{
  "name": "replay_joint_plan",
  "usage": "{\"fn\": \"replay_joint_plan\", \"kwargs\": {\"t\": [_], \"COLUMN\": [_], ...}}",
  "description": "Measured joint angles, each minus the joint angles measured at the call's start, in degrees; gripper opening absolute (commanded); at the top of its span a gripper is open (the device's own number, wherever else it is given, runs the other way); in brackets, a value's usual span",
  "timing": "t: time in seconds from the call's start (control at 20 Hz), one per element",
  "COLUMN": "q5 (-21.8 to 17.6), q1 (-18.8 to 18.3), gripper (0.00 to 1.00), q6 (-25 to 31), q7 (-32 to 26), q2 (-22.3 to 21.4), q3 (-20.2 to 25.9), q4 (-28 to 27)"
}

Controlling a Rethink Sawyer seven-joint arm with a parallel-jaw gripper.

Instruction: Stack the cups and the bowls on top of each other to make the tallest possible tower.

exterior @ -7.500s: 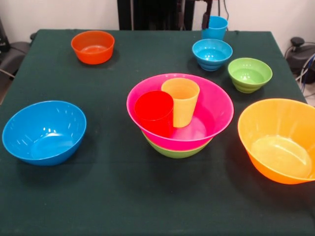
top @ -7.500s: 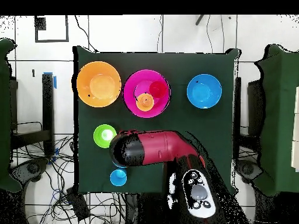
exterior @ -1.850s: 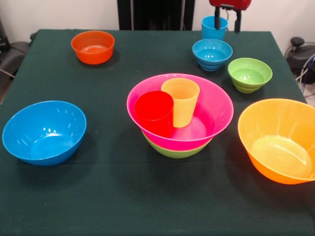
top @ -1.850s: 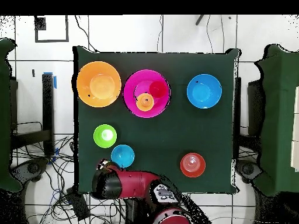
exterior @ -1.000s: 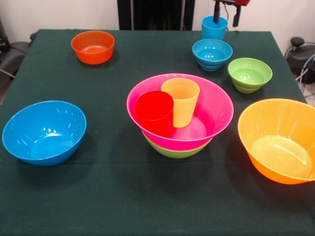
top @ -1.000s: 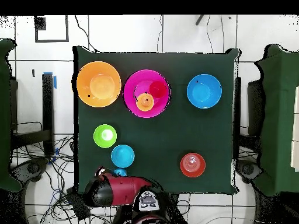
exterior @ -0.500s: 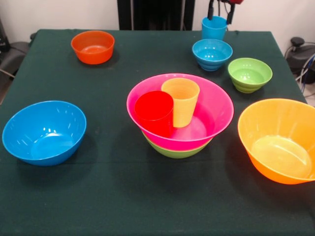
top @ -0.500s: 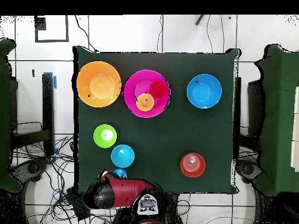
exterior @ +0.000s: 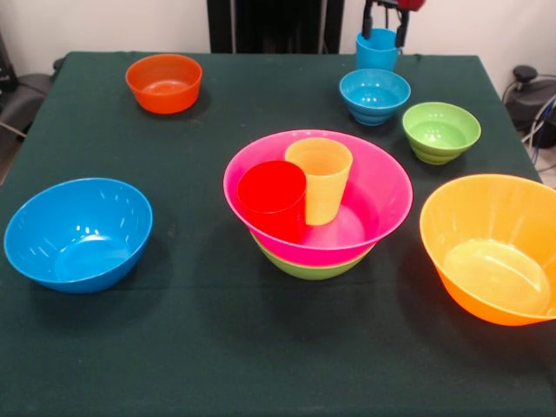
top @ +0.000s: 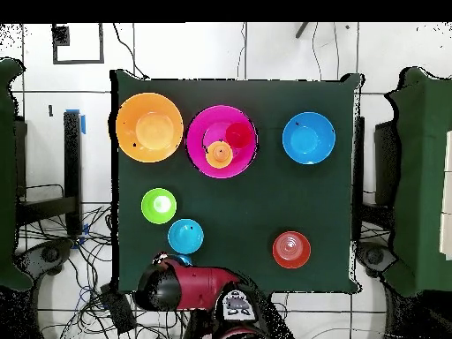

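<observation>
Gripper (exterior: 382,26) sits at the far right edge of the table (exterior: 200,347), fingers apart, straddling the light blue cup (exterior: 378,49); not clamped yet. Cup stands upright, long axis vertical, directly under the gripper. The tower so far: pink bowl (exterior: 382,187) nested on a green bowl (exterior: 308,268) at centre, w/ red cup (exterior: 273,201) & yellow cup (exterior: 319,181) inside, lying nearer & left of the gripper. No readable writing or brands.

Even bright light, soft shadows under bowls (exterior: 316,204), glossy glare.
</observation>
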Motion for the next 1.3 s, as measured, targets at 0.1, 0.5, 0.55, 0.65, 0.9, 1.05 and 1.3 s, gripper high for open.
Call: {"fn": "replay_joint_plan", "kwargs": {"t": [0.1,0.5,0.55,0.65,0.9,1.05,1.3], "q5": [0.0,0.0,-0.01,-0.01,0.0,0.0,0.02], "q1": [-0.14,-0.56,-0.6,-0.62,-0.61,-0.48,-0.43], "gripper": [1.0,1.0,1.0,1.0,1.0,1.0,1.0], "q6": [0.0,0.18,0.38,0.87,2.05,2.05,2.03], "q7": [0.0,0.0,0.0,0.0,0.0,0.0,0.0], "q2": [0.01,0.01,0.01,0.01,0.16,0.75,2.78], "q3": [0.36,2.04,2.17,2.26,2.23,2.0,1.67], "q4": [0.0,0.0,0.0,0.0,-0.01,-0.02,-0.02]}}
